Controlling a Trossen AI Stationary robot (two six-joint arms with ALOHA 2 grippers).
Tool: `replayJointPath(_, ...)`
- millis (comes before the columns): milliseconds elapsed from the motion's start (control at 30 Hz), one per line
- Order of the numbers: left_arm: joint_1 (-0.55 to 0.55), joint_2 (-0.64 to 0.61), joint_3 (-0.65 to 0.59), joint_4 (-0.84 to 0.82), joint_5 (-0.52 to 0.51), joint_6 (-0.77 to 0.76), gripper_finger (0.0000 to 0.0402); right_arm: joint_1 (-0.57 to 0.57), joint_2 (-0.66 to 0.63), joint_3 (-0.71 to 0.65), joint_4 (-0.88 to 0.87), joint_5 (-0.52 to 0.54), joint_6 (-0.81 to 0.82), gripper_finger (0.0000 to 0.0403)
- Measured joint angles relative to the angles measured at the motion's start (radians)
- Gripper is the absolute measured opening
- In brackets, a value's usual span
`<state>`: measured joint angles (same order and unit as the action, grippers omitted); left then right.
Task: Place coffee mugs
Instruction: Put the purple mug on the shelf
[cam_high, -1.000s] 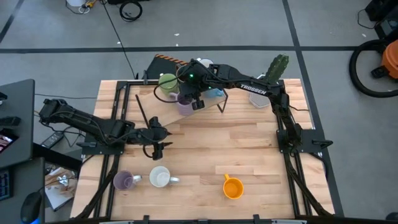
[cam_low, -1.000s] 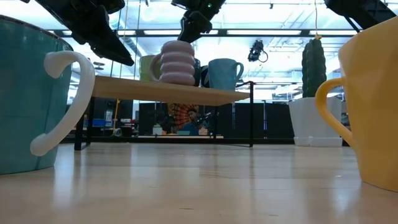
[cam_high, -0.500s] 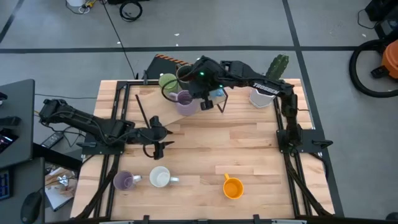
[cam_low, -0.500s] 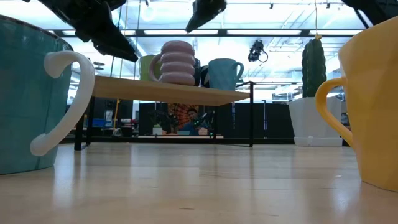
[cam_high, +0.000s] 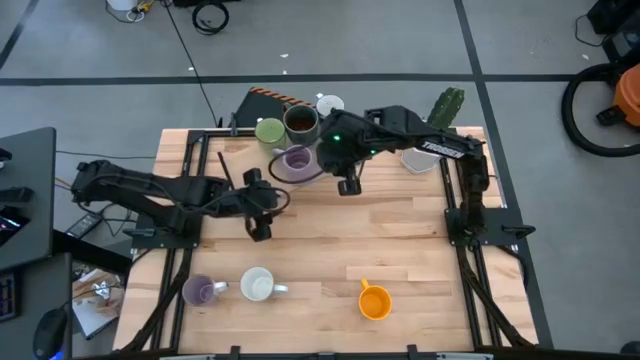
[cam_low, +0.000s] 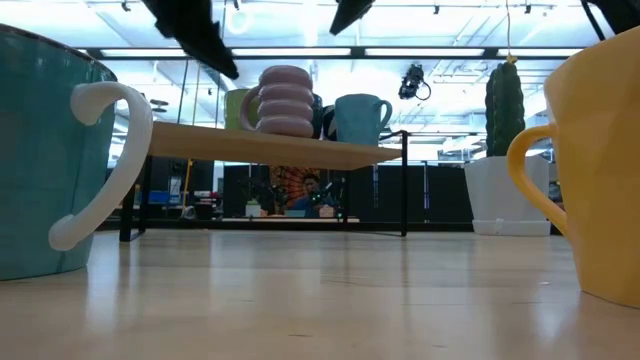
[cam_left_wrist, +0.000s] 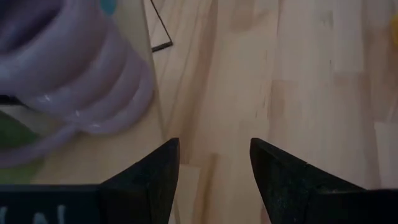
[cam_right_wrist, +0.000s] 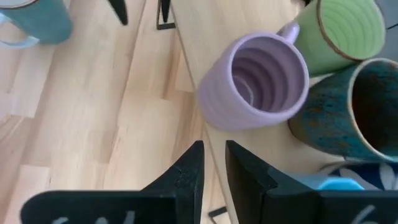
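Right wrist view: tool (cam_right_wrist: 213, 163) nearly closed, empty

blue mug (cam_high: 345, 150) mostly hidden under right arm, white mug (cam_low: 40, 150) cut off at frame edge

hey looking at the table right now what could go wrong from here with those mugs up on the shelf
1. The ribbed purple mug sits at the raised shelf's front edge; the left gripper, open and close in front, might nudge it off.
2. The purple mug, green mug and dark brown mug are packed together, so bumping one could shift its neighbours.
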<state>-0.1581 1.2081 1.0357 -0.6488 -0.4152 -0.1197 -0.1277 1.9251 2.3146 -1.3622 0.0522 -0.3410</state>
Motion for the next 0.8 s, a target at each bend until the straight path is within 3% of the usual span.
replayJointPath(133,-0.001,0.004,0.054,-0.032,0.012,0.09,0.0203,0.014,-0.035,-0.016,0.004,0.004,0.045,0.0071)
replayJointPath(267,-0.003,0.004,0.11,-0.029,0.019,0.214,0.0203,0.031,-0.079,-0.127,0.054,0.007,0.084,0.0071)
replayJointPath(367,0.025,0.004,0.148,-0.029,0.024,0.279,0.0203,0.046,-0.133,-0.244,0.12,0.009,0.104,0.0071)
replayJointPath(500,0.116,0.022,0.194,-0.039,0.124,0.29,0.0203,0.072,-0.219,-0.412,0.219,0.074,0.142,0.007)
replayJointPath(800,0.257,0.08,0.235,-0.032,0.208,0.376,0.0203,0.113,-0.518,-0.832,0.506,0.112,0.246,0.007)
